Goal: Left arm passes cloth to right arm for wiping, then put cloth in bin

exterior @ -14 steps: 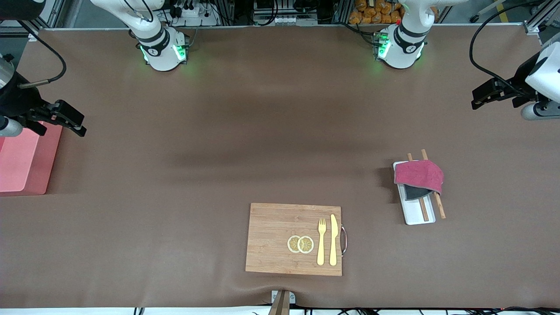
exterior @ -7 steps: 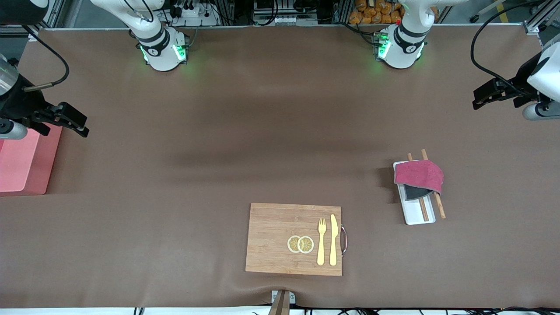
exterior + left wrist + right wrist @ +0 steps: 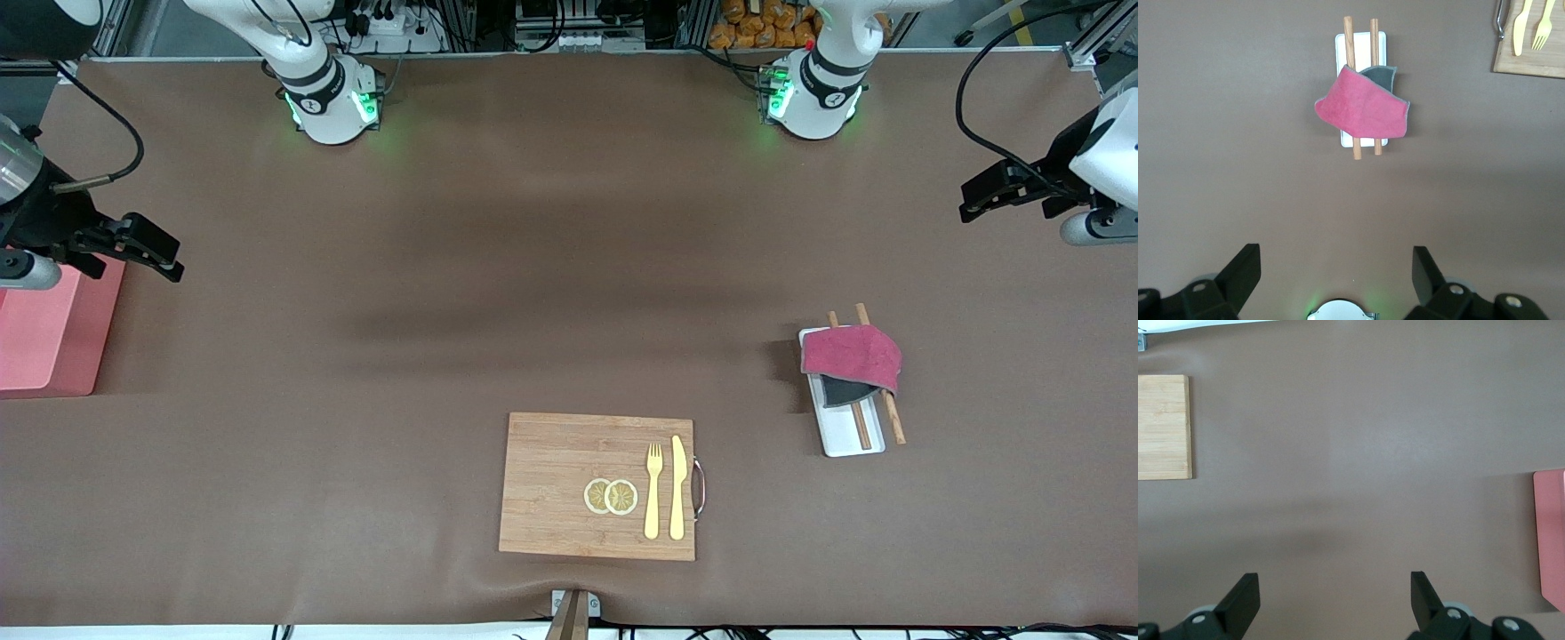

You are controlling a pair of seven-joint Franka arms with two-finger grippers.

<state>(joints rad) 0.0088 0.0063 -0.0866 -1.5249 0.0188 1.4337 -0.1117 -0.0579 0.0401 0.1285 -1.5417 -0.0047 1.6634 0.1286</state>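
Observation:
The crimson cloth [image 3: 852, 356] with a dark grey underside lies draped over a narrow white tray [image 3: 849, 433] and two wooden chopsticks [image 3: 890, 416], toward the left arm's end of the table. It also shows in the left wrist view [image 3: 1362, 109]. My left gripper [image 3: 989, 197] is open and empty, up in the air over the table's edge at that end, well away from the cloth. My right gripper [image 3: 151, 247] is open and empty, up beside the pink bin [image 3: 40, 336] at the right arm's end. The bin's edge shows in the right wrist view [image 3: 1551, 533].
A wooden cutting board [image 3: 597, 485] with a metal handle lies near the front camera. On it are two lemon slices [image 3: 610, 496], a yellow fork [image 3: 653, 490] and a yellow knife [image 3: 678, 487]. The board also shows in the right wrist view [image 3: 1163, 427].
My right gripper has barely moved. My left gripper has barely moved. The cloth has not moved.

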